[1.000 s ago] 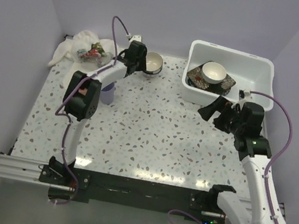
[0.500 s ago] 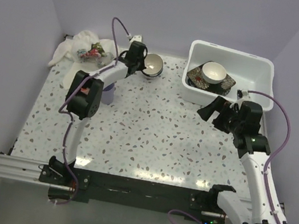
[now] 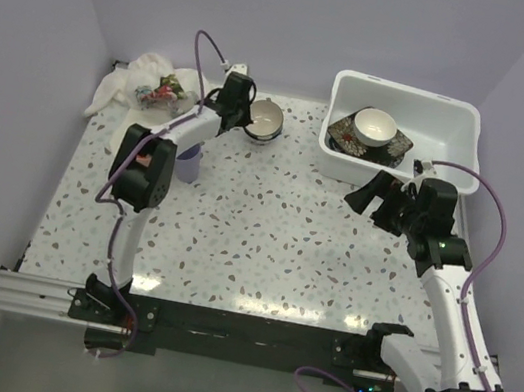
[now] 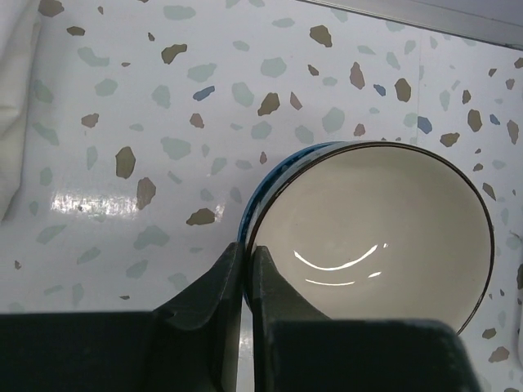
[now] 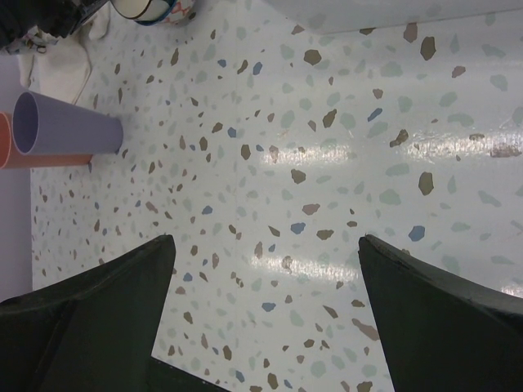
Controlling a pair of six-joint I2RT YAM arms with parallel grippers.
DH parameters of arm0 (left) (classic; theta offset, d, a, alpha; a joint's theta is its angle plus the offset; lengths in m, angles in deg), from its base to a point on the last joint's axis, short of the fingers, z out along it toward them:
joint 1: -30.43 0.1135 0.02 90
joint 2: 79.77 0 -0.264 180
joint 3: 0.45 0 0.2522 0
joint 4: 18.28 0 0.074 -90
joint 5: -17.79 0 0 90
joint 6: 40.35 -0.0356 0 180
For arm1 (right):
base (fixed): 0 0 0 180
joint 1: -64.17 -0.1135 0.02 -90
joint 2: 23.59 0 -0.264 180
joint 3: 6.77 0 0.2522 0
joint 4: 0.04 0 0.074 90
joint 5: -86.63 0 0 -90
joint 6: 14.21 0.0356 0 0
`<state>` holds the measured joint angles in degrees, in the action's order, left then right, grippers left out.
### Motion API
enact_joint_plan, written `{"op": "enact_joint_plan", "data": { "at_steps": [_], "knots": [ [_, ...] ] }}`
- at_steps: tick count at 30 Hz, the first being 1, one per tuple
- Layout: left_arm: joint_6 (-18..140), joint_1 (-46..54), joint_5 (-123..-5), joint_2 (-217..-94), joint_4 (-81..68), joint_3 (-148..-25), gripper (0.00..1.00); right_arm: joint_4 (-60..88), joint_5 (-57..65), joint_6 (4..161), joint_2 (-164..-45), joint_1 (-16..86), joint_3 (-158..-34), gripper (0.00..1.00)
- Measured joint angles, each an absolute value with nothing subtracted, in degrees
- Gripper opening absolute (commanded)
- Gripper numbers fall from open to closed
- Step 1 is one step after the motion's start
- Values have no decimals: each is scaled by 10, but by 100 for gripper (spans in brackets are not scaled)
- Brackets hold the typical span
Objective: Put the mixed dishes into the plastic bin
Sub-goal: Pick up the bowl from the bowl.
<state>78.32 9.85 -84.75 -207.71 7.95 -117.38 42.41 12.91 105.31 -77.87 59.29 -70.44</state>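
A small bowl (image 3: 266, 121), cream inside with a blue-patterned outside, sits at the back of the table left of the plastic bin (image 3: 409, 89). My left gripper (image 3: 248, 119) is shut on its near rim: in the left wrist view one finger is inside the bowl (image 4: 376, 229) and one outside, at the left gripper (image 4: 245, 263). The bin holds a dark floral square plate (image 3: 354, 144) with a cream bowl (image 3: 374, 125) on it. My right gripper (image 3: 370, 191) hangs open in front of the bin over bare table, its jaws wide apart around the right gripper (image 5: 265, 241).
A purple cup (image 5: 67, 126) and an orange cup (image 5: 33, 153) lie together near the left arm; the purple cup (image 3: 187, 159) is half hidden behind that arm. A white cloth (image 3: 143, 84) with a red-green item on it is bunched in the back left corner.
The left gripper's jaws have closed onto the bowl's rim, and the bowl has shifted slightly left and nearer. The right arm has barely moved.
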Motion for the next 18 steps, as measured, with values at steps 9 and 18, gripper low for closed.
{"op": "enact_joint_plan", "data": {
  "at_steps": [9,18],
  "knots": [
    [771,99,-846,-2065,104,-1174,0,425,129,1052,-778,593,-704,98],
    [771,99,-845,-2045,115,-1174,0,425,129,1052,-778,593,-704,98]
  ]
}}
